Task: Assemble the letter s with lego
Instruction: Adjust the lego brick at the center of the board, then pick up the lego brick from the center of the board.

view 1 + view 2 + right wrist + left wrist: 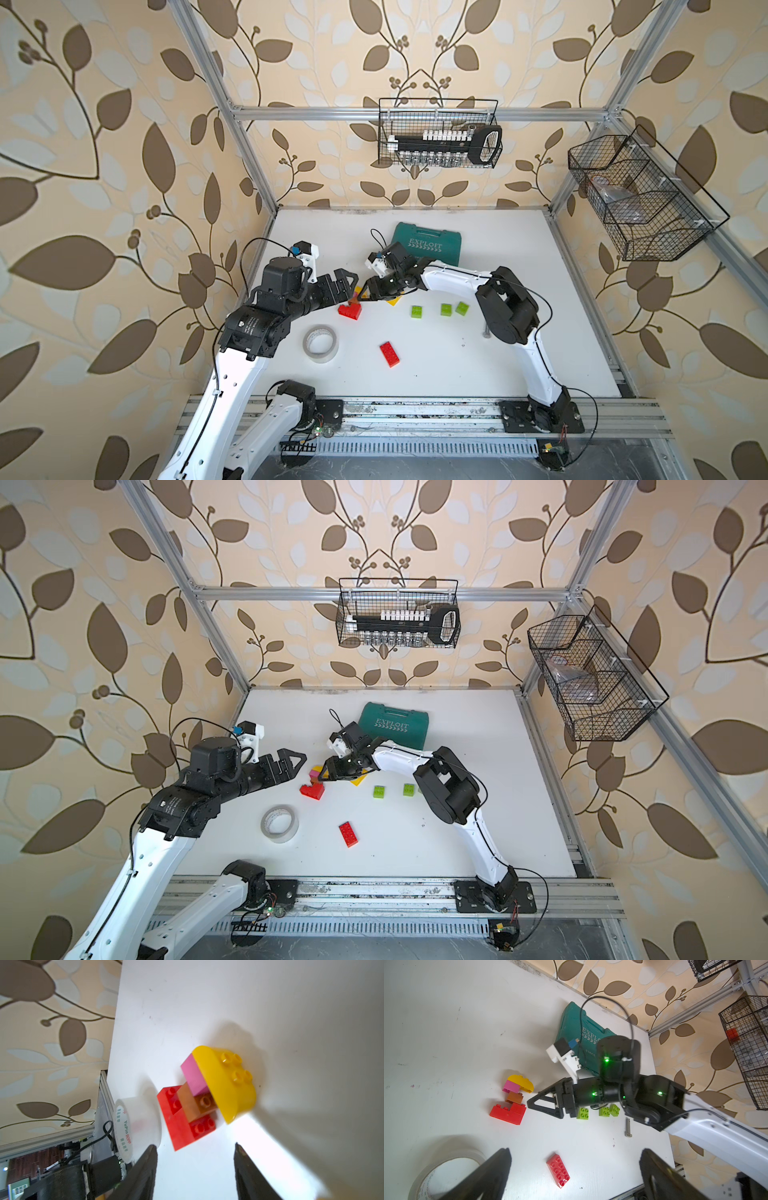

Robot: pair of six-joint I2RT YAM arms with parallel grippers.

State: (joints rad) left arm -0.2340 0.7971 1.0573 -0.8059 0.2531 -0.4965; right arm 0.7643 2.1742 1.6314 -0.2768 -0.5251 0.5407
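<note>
So the lego stack [510, 1099] sits on the white table just ahead of the right claw [194, 1159], not touching it. It has a stepped red base [182, 1126], then a brown brick [195, 1105], a pink brick [194, 1076], and a yellow curved brick [226, 1084] on top. The right claw's fingers [145, 1174] are partly spread with nothing between them, so it holds nothing.

The left claw [347, 286] points at the right one from across the stack. It's spread as wide as it goes and is empty too. It hangs high over the bricks.

A bit of another yellow brick [392, 300] peeks out from under the right claw. Behind that claw, along its arm, 3 green bricks [446, 309] lie in a loose row, and a bolt [628, 1127] lies a little past them. 1 long red brick [389, 354] lies flat, studs up, well apart from both claws on the side toward the arm bases. Past the stack from the right claw, a tape roll [320, 343] lies flat beside the left arm. A teal EXPLOIT case [428, 245] sits behind the right claw, toward the back wall.
</note>
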